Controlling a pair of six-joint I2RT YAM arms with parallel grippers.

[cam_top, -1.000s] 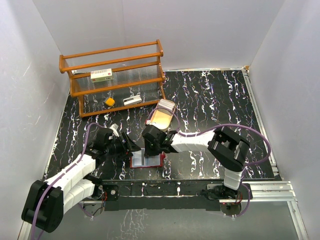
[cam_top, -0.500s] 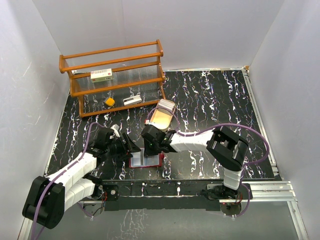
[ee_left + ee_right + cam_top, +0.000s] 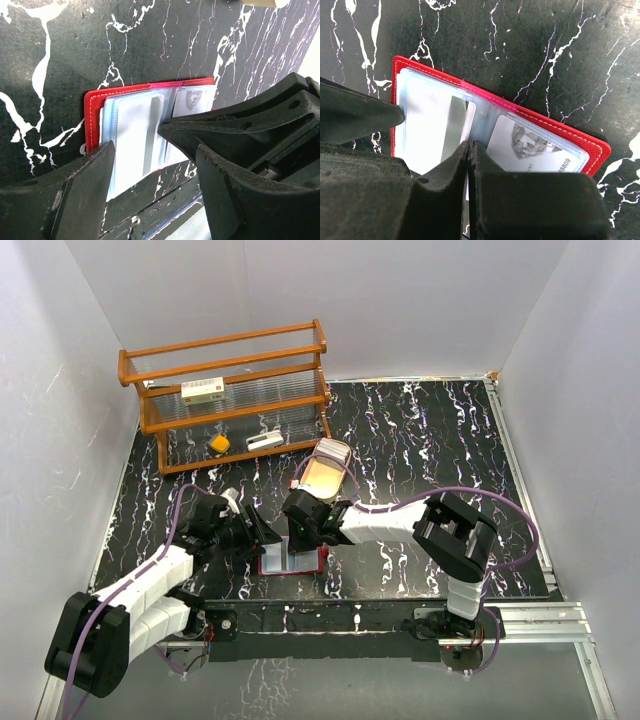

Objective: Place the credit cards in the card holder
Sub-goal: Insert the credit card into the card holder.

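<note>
Card holder lies open | left jaws apart | right jaws together above it

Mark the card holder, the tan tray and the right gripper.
card holder [image 3: 427, 125]: right wrist view, left clear pocket.
tan tray [image 3: 320, 478]: top external view, bare floor.
right gripper [image 3: 469, 144]: right wrist view, between its shut fingertips.

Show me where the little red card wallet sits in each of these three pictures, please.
Top external: the card holder lies open low and left of centre, at the table's near edge.
Left wrist: the card holder fills the middle, pale pockets facing up.
Right wrist: the card holder crosses the middle, slanting down to the right.
Shared landmark: the black, white-veined table under it.
</note>
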